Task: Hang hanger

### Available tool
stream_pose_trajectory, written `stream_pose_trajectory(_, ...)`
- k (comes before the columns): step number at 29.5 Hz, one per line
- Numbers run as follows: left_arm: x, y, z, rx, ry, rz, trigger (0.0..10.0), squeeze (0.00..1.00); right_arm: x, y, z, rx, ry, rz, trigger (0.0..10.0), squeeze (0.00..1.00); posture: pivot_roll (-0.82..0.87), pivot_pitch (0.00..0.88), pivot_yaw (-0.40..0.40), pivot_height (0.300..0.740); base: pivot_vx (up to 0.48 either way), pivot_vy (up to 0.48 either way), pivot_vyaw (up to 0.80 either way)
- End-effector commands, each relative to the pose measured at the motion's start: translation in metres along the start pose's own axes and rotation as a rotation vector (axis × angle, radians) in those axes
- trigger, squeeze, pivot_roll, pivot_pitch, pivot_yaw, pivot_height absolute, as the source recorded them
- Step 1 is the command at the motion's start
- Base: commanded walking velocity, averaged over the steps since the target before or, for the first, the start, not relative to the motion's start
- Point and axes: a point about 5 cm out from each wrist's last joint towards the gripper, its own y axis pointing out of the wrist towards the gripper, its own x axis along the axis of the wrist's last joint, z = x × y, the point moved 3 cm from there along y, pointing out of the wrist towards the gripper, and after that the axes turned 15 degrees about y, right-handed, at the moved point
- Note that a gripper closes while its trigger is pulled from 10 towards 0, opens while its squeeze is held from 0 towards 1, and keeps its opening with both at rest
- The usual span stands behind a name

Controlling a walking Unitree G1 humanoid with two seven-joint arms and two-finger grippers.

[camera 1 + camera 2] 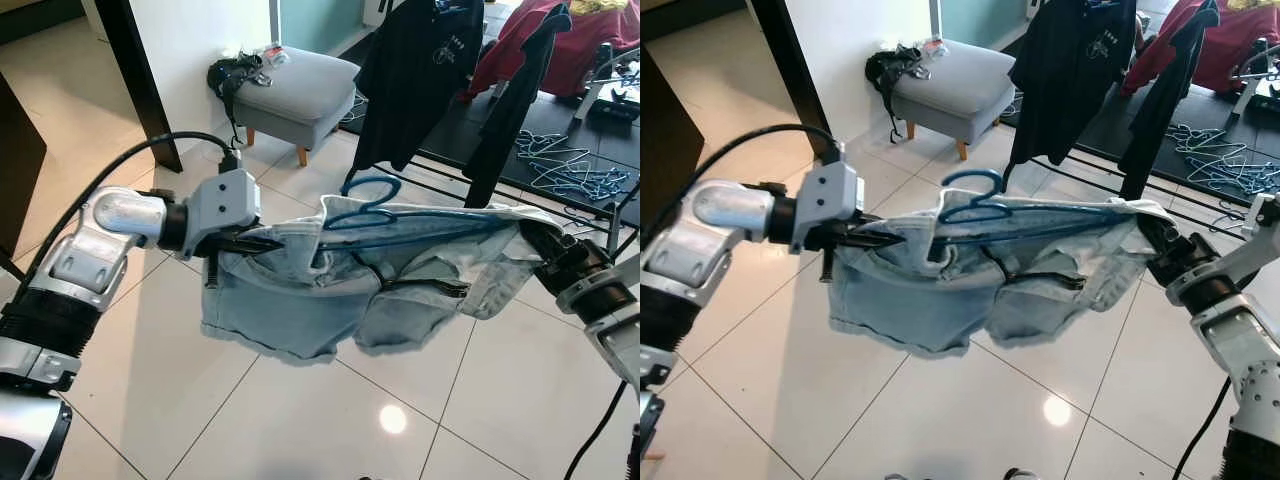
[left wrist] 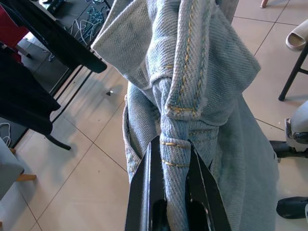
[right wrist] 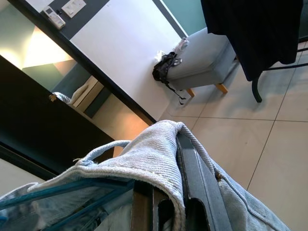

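Light blue denim shorts point(image 1: 300, 310) hang stretched between my two grippers above the tiled floor. A blue hanger point(image 1: 372, 200) sits inside the waistband, its hook sticking up above the denim. My left gripper point(image 1: 262, 243) is shut on the waistband at the left end; the left wrist view has the denim point(image 2: 183, 96) pinched between the black fingers point(image 2: 144, 192). My right gripper point(image 1: 535, 240) is shut on the other end of the waistband, with cloth point(image 3: 154, 159) draped over its fingers point(image 3: 197, 183) and the blue hanger bar point(image 3: 62, 190) beside them.
A black drying rack point(image 1: 470, 150) with dark and red clothes point(image 1: 415, 70) stands straight ahead. Several loose blue hangers point(image 1: 575, 170) lie on the dark mat behind it. A grey footstool point(image 1: 295, 90) stands at the back left, beside a white wall with a dark post point(image 1: 140, 80).
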Motion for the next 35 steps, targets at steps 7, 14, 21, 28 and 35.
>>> stream_pose_trajectory(7, -0.013, -0.015, -0.008, -0.075, 0.029, 0.086, 10.0, 0.0, 0.013, -0.006, -0.006, -0.029, -0.035, -0.047, 0.0, 0.0, -0.02, 0.181, -0.006, 0.74, 0.0, 0.0, 0.0)
stream_pose_trajectory(14, -0.014, 0.018, -0.012, -0.039, 0.033, 0.143, 10.0, 0.0, -0.001, 0.007, 0.005, -0.032, -0.127, 0.007, 0.0, 0.0, -0.03, 0.174, -0.008, 0.74, 0.0, 0.0, 0.0)
stream_pose_trajectory(21, -0.036, 0.035, -0.009, 0.064, 0.001, 0.32, 10.0, 0.0, -0.013, 0.017, 0.009, -0.043, -0.192, 0.057, 0.0, 0.0, -0.03, 0.171, -0.013, 0.74, 0.0, 0.0, 0.0)
stream_pose_trajectory(28, -0.047, 0.03, -0.009, 0.094, -0.043, 0.409, 10.0, 0.0, -0.013, 0.018, 0.008, -0.061, -0.207, 0.047, 0.0, 0.0, -0.03, 0.182, -0.013, 0.74, 0.0, 0.0, 0.0)
stream_pose_trajectory(35, -0.043, 0.046, -0.007, 0.2, -0.202, 0.4, 10.0, 0.0, -0.036, 0.026, 0.021, -0.023, -0.183, 0.084, 0.0, 0.0, -0.03, 0.185, -0.009, 0.74, 0.0, 0.0, 0.0)
